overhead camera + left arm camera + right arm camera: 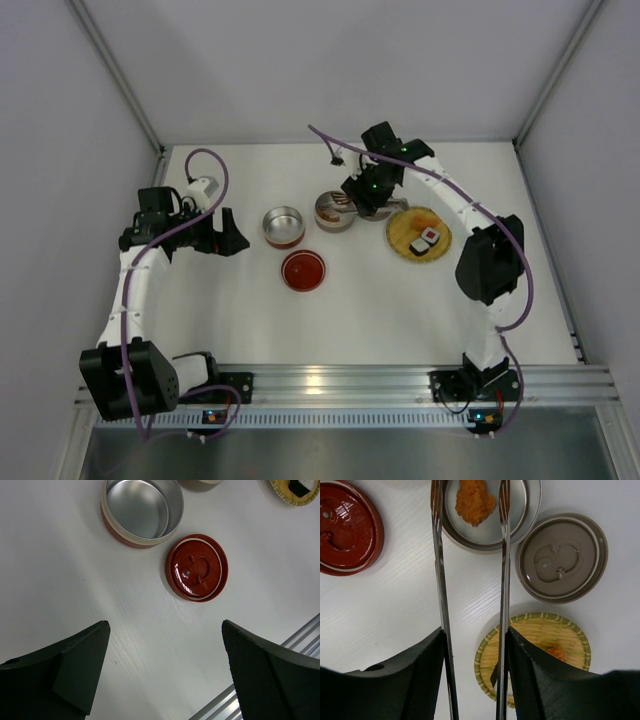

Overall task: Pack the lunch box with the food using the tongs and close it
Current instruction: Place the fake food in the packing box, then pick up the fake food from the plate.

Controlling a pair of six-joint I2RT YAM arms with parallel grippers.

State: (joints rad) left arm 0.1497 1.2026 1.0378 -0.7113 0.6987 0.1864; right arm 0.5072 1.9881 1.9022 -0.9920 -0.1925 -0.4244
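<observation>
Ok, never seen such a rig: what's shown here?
Two robot arms stand at a white table. One picture looks down from above; the others come from a camera on each wrist. On it: a round yellow woven plate with a white sushi-like roll, an empty red-walled metal tin, a round red lid, a brown lid, and a second metal tin holding an orange food chunk. The right fingers grip slim silver metal tongs over that tin; the left fingers are open, empty.
</observation>
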